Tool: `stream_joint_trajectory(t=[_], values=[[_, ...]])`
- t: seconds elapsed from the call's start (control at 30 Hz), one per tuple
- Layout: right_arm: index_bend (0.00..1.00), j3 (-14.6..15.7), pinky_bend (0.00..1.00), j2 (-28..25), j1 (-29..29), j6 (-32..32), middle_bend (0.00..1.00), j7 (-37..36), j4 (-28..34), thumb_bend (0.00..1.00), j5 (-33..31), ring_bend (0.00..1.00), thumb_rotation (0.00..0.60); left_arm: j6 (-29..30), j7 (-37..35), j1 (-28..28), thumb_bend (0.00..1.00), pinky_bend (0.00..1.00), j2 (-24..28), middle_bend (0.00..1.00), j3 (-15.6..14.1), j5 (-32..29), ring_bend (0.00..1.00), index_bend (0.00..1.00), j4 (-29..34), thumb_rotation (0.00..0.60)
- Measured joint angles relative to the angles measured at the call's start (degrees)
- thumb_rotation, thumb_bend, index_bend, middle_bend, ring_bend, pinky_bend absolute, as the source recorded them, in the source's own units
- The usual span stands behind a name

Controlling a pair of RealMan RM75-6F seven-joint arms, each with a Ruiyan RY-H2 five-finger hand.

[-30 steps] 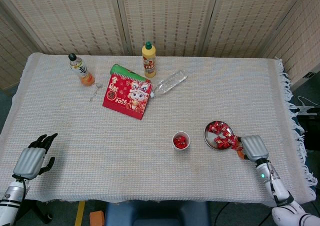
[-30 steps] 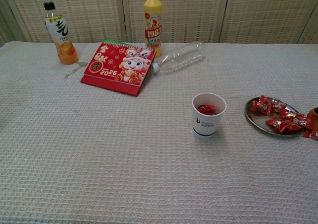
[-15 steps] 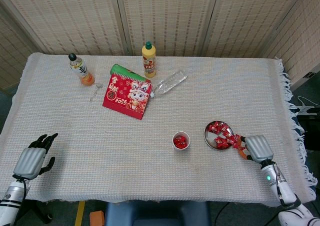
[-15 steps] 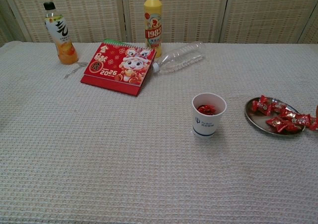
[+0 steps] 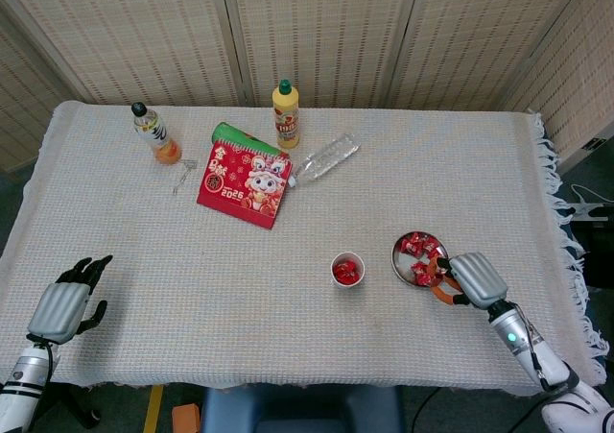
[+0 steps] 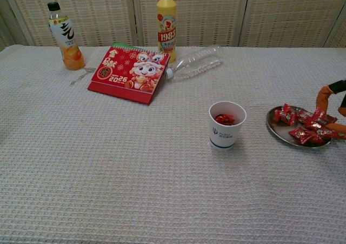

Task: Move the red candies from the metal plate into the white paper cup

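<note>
The metal plate (image 5: 396,258) (image 6: 274,127) lies on the cloth at the right and holds several red candies (image 5: 414,246) (image 6: 303,135). To its left stands the white paper cup (image 5: 347,269) (image 6: 227,125) with red candy inside. My right hand (image 5: 467,278) (image 6: 331,107) reaches over the plate's right rim. Its orange-tipped fingers (image 6: 323,95) are spread above and beside the candies, and I see none gripped. My left hand (image 5: 65,303) rests far off at the table's front-left corner, fingers apart and empty. It does not show in the chest view.
At the back stand an orange drink bottle (image 5: 153,133), a yellow bottle (image 5: 285,113), a red calendar (image 5: 244,176) and a clear plastic bottle (image 5: 326,156) lying on its side. The table's fringed right edge (image 5: 561,231) runs close to the plate.
My right hand has moved left, further over the plate, and its fingers have come into the chest view, spread over the candies. The left hand has stayed put.
</note>
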State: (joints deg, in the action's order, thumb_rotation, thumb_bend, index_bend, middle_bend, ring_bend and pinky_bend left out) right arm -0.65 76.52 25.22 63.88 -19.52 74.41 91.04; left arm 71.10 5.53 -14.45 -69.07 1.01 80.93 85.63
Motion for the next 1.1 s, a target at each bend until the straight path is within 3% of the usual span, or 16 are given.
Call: stream_joint_trajectory(t=[0.3, 0.63, 0.93, 1.1], values=[[0.63, -6.6, 1.0, 4.8, 7.7, -7.1, 1.0, 10.8, 5.8, 0.35, -6.3, 0.93, 0.6, -0.1, -1.3, 0.0, 0.48, 0.24, 0.4, 0.12, 0.1, 0.0, 0.07, 0.0, -0.3, 0.6], [0.62, -8.6, 1.0, 8.7, 12.1, -11.3, 1.0, 18.8, 8.9, 0.34, -10.8, 0.93, 0.6, 0.2, -2.3, 0.2, 0.48, 0.24, 0.9, 0.12, 0.0, 0.3, 0.07, 0.0, -0.2, 0.6], [0.35, -7.7, 1.0, 9.7, 13.2, -11.8, 1.0, 22.5, 8.9, 0.34, -11.7, 0.92, 0.6, 0.4, -2.6, 0.3, 0.48, 0.24, 1.0, 0.12, 0.1, 0.4, 0.07, 0.0, -0.3, 0.6], [0.26, -6.9, 1.0, 8.0, 13.2, -12.1, 1.0, 23.9, 10.0, 0.34, -12.1, 0.91, 0.6, 0.3, -2.3, 0.2, 0.48, 0.24, 0.9, 0.12, 0.1, 0.4, 0.07, 0.0, -0.3, 0.6]])
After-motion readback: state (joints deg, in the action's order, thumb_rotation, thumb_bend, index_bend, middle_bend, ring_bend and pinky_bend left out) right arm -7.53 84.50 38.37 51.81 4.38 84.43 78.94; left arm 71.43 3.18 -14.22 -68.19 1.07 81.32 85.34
